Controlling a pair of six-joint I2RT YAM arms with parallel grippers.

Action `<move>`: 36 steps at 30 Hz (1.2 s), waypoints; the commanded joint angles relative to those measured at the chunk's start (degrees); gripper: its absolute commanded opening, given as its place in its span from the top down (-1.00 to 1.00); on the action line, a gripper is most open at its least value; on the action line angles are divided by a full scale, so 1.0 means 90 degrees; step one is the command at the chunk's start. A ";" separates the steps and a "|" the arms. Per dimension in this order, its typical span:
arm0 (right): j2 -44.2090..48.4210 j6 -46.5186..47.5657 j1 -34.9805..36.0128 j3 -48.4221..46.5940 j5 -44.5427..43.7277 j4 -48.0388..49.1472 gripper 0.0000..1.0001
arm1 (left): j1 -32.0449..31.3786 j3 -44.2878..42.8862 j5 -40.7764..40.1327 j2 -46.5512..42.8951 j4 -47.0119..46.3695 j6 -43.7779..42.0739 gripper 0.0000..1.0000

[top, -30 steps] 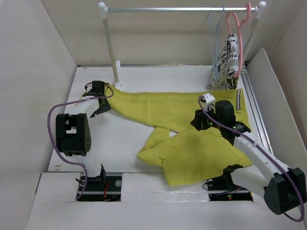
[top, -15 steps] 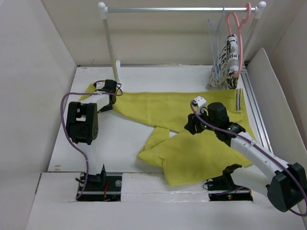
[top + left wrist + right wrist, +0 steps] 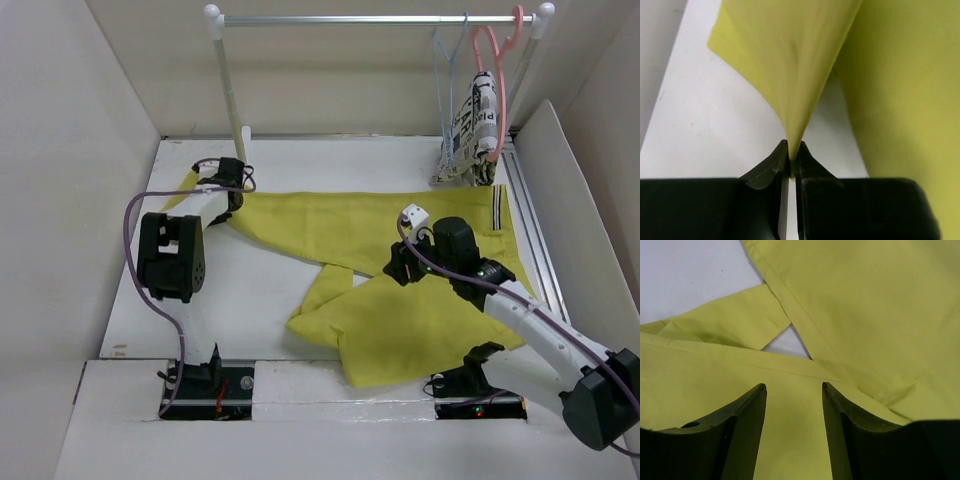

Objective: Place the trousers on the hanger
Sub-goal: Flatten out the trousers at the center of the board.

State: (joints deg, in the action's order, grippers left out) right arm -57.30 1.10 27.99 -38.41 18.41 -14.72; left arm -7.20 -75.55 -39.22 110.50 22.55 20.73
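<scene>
The mustard-yellow trousers (image 3: 330,225) lie flat across the table, one leg reaching left and the other folded toward the near edge. My left gripper (image 3: 228,193) is at the far-left leg end, shut on a pinched fold of the yellow cloth (image 3: 790,90), which rises in a cone from the jaws (image 3: 791,152). Over the crotch area, my right gripper (image 3: 402,268) is open, its fingers (image 3: 794,387) straddling flat cloth (image 3: 880,300) without holding it. The pale-blue hanger (image 3: 447,90) hangs on the rail at back right.
A pink hanger (image 3: 497,80) carrying black-and-white printed cloth (image 3: 470,135) hangs right beside the blue one. The rail (image 3: 380,19) rests on a white post (image 3: 232,100) standing close behind my left gripper. White walls enclose the table, with a slanted panel (image 3: 560,200) on the right.
My left gripper moved slightly back onto the leg end and closed on the cloth. The right gripper shifted a little left over the trousers and stayed open.
</scene>
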 commanded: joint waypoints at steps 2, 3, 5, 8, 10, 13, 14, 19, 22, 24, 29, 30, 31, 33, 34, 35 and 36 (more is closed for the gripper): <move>0.0204 0.0316 0.0084 0.0020 -0.0034 -0.0316 -0.08 | -0.0331 -0.0190 -0.0056 -0.1347 0.0999 0.0343 1.00; 0.0224 0.0384 0.0084 0.0010 -0.0073 -0.0511 -0.08 | -0.0449 -0.0248 -0.0114 -0.1804 0.1523 0.0459 1.00; 0.0253 0.0502 0.0084 -0.0019 -0.0074 -0.0765 -0.08 | -0.1002 -0.0607 -0.0261 -0.2478 0.2730 0.0635 1.00; 0.0302 0.0541 0.0084 -0.0029 0.0053 -0.0806 -0.08 | -0.1308 -0.0988 -0.0271 -0.3057 0.3283 0.1025 1.00; 0.0331 0.0561 0.0084 -0.0068 0.0209 -0.0845 -0.08 | -0.1699 -0.1321 0.0040 -0.3419 0.4113 0.1339 1.00; 0.0331 0.0648 -0.0033 -0.0272 0.0288 -0.1108 -0.08 | -0.1768 -0.2053 0.0944 -0.3790 0.4741 0.1701 1.00; 0.0322 0.0668 -0.0034 -0.0331 0.0298 -0.1196 -0.08 | -0.1768 -0.2345 0.1182 -0.3927 0.4731 0.1652 1.00; 0.0400 0.1058 -0.0502 -0.0546 0.0424 -0.1567 -0.09 | -0.1388 -0.3265 0.2862 -0.4309 0.4634 0.1398 1.00; 0.0332 0.1195 -0.0648 -0.0488 0.0532 -0.1509 -0.10 | -0.0561 -0.2293 0.3622 -0.4601 0.3680 0.0960 1.00; 0.0157 0.1215 -0.0716 -0.0565 0.0571 -0.1518 -0.10 | 0.0640 -0.1384 0.4877 -0.4650 0.2703 0.0609 1.00; -0.0069 0.1235 -0.0717 -0.0868 0.0669 -0.1597 -0.10 | 0.2098 -0.1105 0.6115 -0.3579 0.1696 0.0275 1.00; -0.0098 0.1225 -0.0717 -0.0927 0.0620 -0.1597 -0.10 | 0.2099 -0.1262 0.5951 -0.3054 0.1646 0.0246 1.00; -0.0166 0.1225 -0.0717 -0.0946 0.0562 -0.1597 -0.10 | 0.2167 -0.1535 0.5824 -0.2720 0.1665 0.0216 1.00; -0.0225 0.1215 -0.0776 -0.0966 0.0523 -0.1587 -0.10 | 0.2167 -0.2452 0.5609 -0.1786 0.1743 0.0158 1.00; -0.0264 0.1206 -0.0776 -0.0986 0.0474 -0.1587 -0.09 | 0.2245 -0.2794 0.5318 -0.1441 0.1772 0.0167 1.00; -0.0264 0.1196 -0.0776 -0.0995 0.0454 -0.1597 -0.08 | 0.2313 -0.3426 0.5267 -0.1119 0.1763 0.0148 1.00; -0.0255 0.1176 -0.0776 -0.0995 0.0425 -0.1568 -0.08 | 0.2314 -0.3741 0.5073 -0.0410 0.1830 0.0148 1.00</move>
State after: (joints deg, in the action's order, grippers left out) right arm -59.55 11.18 21.39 -44.80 22.74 -29.58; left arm 12.64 -99.50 8.16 101.38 42.41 23.99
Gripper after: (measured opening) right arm 0.544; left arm 0.021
